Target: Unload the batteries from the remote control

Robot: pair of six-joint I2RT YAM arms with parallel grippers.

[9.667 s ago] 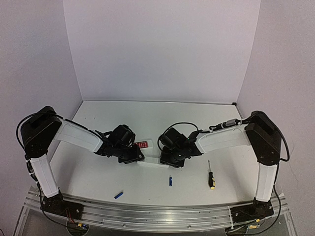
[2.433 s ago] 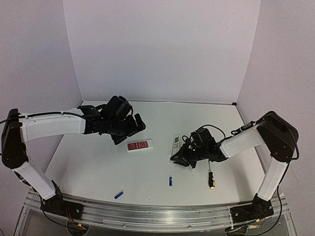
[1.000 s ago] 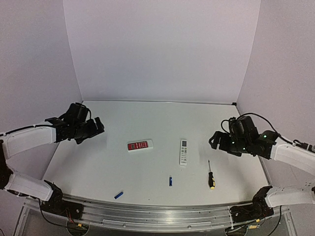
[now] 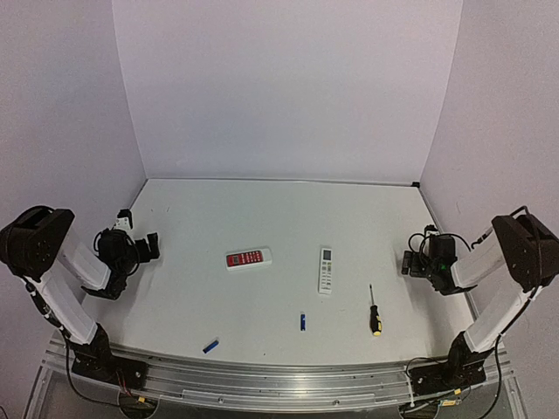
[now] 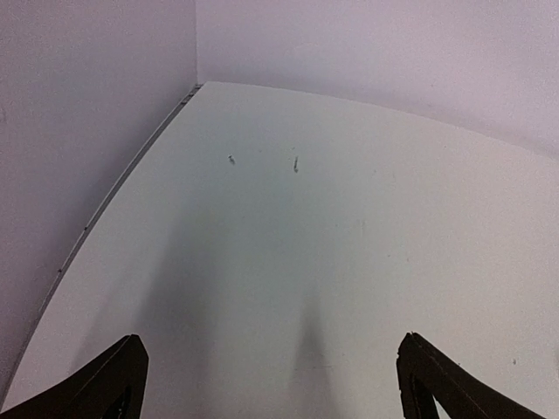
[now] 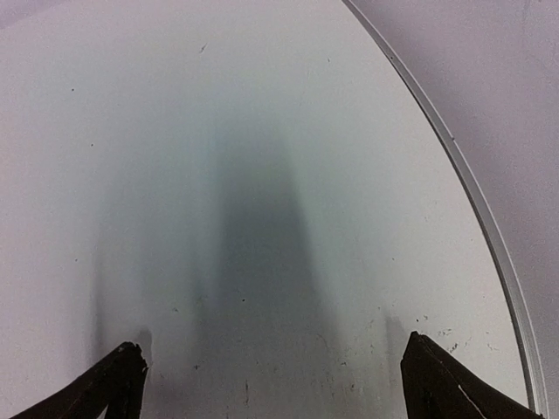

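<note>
The slim white remote control (image 4: 326,270) lies face up right of the table's middle, its small screen at the far end. Two blue batteries rest loose on the table: one (image 4: 303,321) in front of the remote, the other (image 4: 210,346) near the front edge, further left. My left gripper (image 4: 142,248) is drawn back to the table's left side, open and empty. My right gripper (image 4: 411,263) is drawn back to the right side, also open and empty. Each wrist view, left gripper (image 5: 272,384) and right gripper (image 6: 272,375), shows only bare table between widely spread fingertips.
A shorter red-faced remote (image 4: 248,258) lies left of the white one. A black-and-yellow-handled screwdriver (image 4: 374,312) lies to its right, near the front. The table's left edge (image 5: 105,209) and right edge (image 6: 463,175) meet the lilac walls close to each gripper.
Over the last second both arms have folded back toward their bases, the left gripper moving to the left edge and the right to the right edge. Remote, batteries and screwdriver have not moved.
</note>
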